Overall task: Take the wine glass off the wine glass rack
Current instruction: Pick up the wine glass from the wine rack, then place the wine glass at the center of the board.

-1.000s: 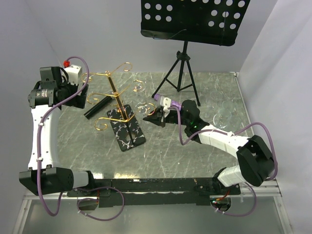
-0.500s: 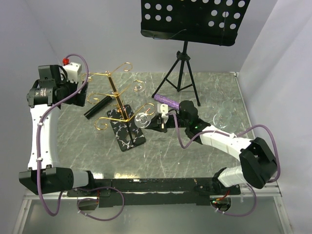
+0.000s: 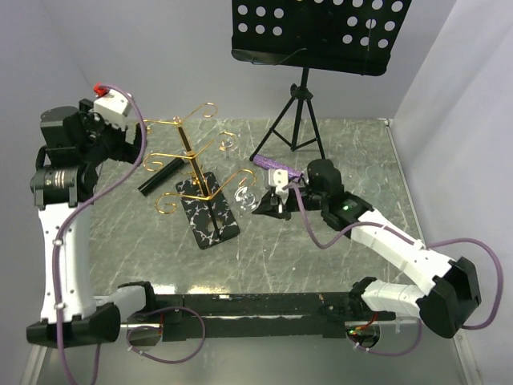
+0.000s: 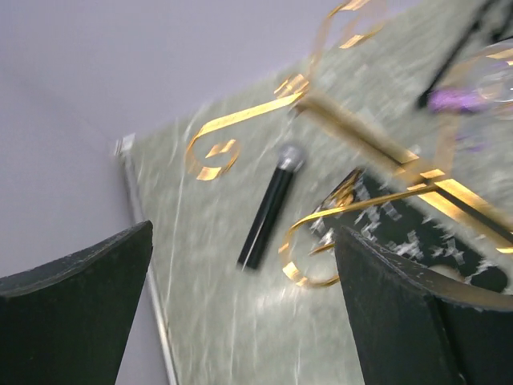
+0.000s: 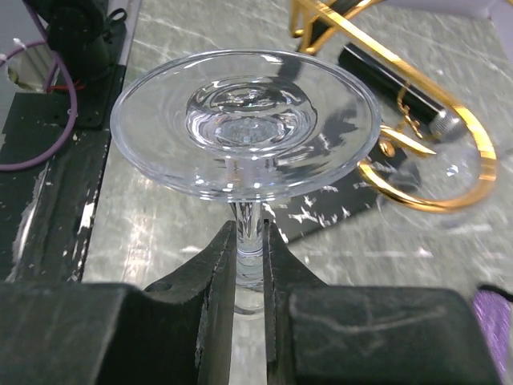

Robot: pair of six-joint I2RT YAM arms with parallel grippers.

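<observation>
lifted higher, left claw (image 4: 240,281) gapes empty; right claw (image 5: 248,241) pinches clear wine glass (image 5: 240,120) by its thin stem.

My left arm (image 3: 68,241) stands tall, elbow high, left gripper (image 4: 244,273) spread wide. My right arm (image 3: 385,239) reaches low and forward, right gripper (image 5: 248,241) pinched on the glass (image 5: 244,120) stem.

1. Gold wine glass rack (image 3: 186,152) stands on a black, white-veined base (image 3: 224,224).
2. Wine glass (image 5: 244,120): clear, colourless.
3. Grey-green tabletop (image 3: 321,257) carries white marbled veining.
4. Black music stand (image 3: 321,32) shows round perforations.
5. Glittery purple tube (image 3: 266,162); black, silver-tipped cylinder (image 3: 160,178).
</observation>
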